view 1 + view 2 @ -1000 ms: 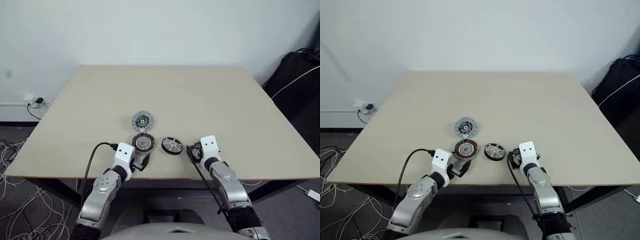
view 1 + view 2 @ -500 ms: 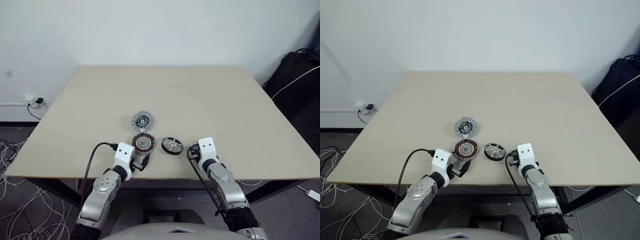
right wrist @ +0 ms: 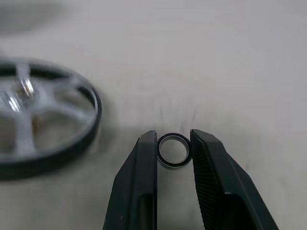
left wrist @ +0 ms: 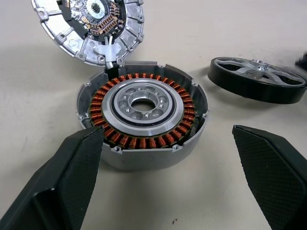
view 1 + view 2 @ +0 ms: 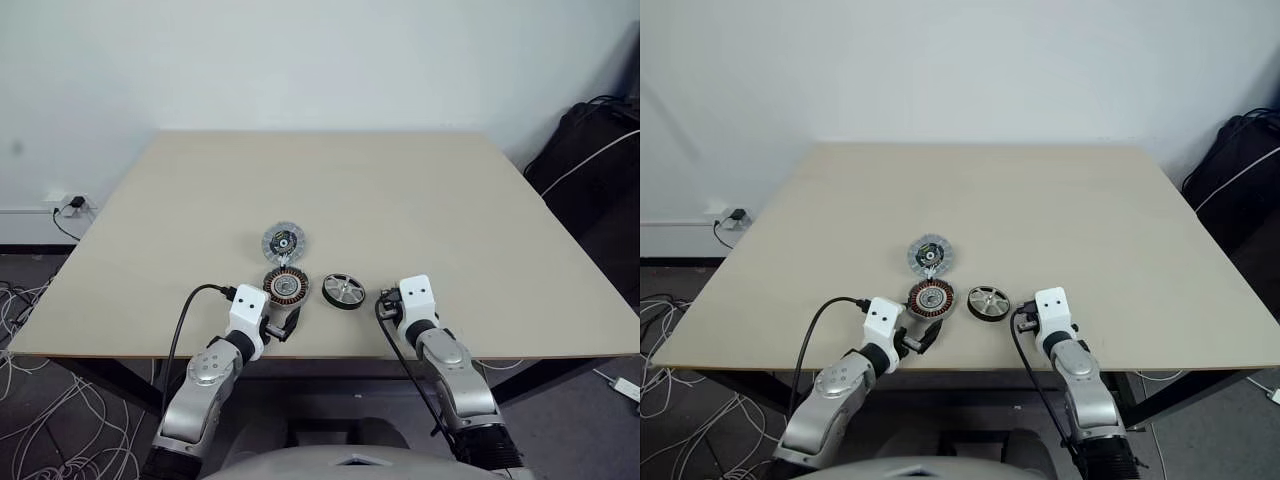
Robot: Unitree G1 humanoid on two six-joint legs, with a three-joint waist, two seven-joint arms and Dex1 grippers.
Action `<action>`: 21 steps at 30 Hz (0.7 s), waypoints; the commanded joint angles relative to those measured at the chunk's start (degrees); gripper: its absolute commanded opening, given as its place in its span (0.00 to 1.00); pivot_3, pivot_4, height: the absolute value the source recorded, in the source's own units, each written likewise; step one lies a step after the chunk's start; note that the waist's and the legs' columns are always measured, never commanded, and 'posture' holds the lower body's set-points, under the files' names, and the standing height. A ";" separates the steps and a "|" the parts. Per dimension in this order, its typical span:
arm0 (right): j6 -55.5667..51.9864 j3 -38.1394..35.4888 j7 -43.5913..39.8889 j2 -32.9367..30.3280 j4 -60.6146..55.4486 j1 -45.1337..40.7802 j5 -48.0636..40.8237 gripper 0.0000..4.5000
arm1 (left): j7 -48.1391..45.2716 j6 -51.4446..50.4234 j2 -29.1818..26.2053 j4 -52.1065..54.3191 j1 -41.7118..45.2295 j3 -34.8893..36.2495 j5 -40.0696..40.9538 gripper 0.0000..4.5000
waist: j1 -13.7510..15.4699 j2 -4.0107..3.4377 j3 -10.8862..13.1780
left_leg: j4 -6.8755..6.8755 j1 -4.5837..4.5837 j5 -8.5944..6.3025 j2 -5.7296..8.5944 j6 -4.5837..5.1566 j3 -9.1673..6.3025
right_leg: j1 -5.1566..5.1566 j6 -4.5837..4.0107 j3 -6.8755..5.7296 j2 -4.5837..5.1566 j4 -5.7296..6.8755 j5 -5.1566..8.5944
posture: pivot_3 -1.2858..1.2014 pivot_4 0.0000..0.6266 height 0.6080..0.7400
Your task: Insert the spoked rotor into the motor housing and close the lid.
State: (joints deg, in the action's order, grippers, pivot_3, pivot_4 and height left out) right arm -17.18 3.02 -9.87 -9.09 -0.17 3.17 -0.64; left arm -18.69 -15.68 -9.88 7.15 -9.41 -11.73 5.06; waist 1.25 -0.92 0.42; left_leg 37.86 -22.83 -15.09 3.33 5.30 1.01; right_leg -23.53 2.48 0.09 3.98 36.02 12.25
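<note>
Both arms reach forward over the near edge of the table, forearms angled slightly inward. The left gripper (image 4: 168, 158) points forward and a little right, tilted gently down, its two black fingers (image 4: 62, 182) spread wide apart and holding nothing. The right gripper (image 3: 173, 151) points forward and slightly down, its fingers (image 3: 144, 182) drawn close together and pinching a small metal ring (image 3: 173, 150) between their tips.

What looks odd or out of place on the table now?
The right gripper is shut on a small metal ring, not on the spoked wheel beside it. The wheel lies flat on the table, outside the open motor housing. The lid leans tilted at the housing's edge.
</note>
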 commanded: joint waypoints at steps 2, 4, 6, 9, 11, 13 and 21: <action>-0.98 1.21 -1.53 -0.17 -8.36 -2.70 -0.29 0.15 | 0.21 1.32 0.10 2.71 0.50 0.45 -0.14 1.00 | -0.01 0.01 0.00 | 0.00 0.00 0.00 0.00 0.00 0.00 | 0.00 0.00 0.00 0.00 0.00 0.00 | 0.52 0.00 1.00; -2.04 3.06 -2.69 -0.10 -9.35 -4.06 0.14 0.15 | 0.37 1.51 0.13 2.85 0.15 0.75 -0.01 1.00 | -0.04 0.01 0.00 | 0.01 0.00 0.00 0.00 0.00 0.00 | 0.00 0.00 0.00 0.00 0.00 0.00 | 0.52 0.00 1.00; -2.74 5.09 -3.60 0.02 -9.35 -5.50 0.73 0.15 | 0.45 1.72 0.07 2.95 -0.28 0.99 0.08 1.00 | -0.09 0.02 0.00 | 0.01 0.01 0.00 0.00 0.00 0.00 | 0.00 0.00 -0.01 0.00 0.01 0.00 | 0.52 0.00 1.00; -2.85 8.46 -4.68 0.92 -7.42 -8.32 1.70 0.15 | 0.64 2.09 -0.26 3.39 -1.36 1.35 0.01 1.00 | -0.18 0.02 0.00 | 0.00 0.01 0.00 0.00 0.00 0.00 | -0.01 0.00 0.00 0.00 0.00 0.00 | 0.52 0.00 1.00; -2.62 10.31 -5.35 1.55 -5.93 -10.01 2.22 0.15 | 0.93 2.32 -0.48 3.78 -2.08 1.39 -0.38 1.00 | -0.27 0.01 0.00 | 0.00 0.00 0.00 0.00 0.00 0.00 | -0.02 -0.01 0.00 0.00 0.00 0.00 | 0.52 0.00 1.00; -2.24 12.30 -6.13 2.64 -3.80 -12.01 2.65 0.15 | 1.17 2.95 -0.81 4.31 -3.14 1.64 -0.61 1.00 | -0.35 0.02 0.01 | 0.01 0.00 0.00 0.00 0.00 0.00 | -0.01 -0.01 0.00 0.00 0.00 0.00 | 0.52 0.00 1.00; 0.34 17.60 -8.93 5.44 5.49 -17.36 4.22 0.15 | 2.36 4.08 -1.59 6.23 -6.48 3.16 -0.89 1.00 | -0.39 0.02 0.01 | -0.03 0.00 0.01 0.02 -0.02 0.00 | -0.02 -0.02 -0.03 -0.01 0.00 -0.01 | 0.52 0.00 1.00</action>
State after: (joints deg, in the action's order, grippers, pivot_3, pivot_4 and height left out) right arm -18.72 20.14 -18.03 -4.21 4.78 -12.65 3.21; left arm -16.63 -13.04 -11.40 9.82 -16.15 -9.25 4.46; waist 0.86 -0.90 0.43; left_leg 37.84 -22.82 -15.08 3.35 5.28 1.01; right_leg -23.55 2.46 0.07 3.97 36.02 12.25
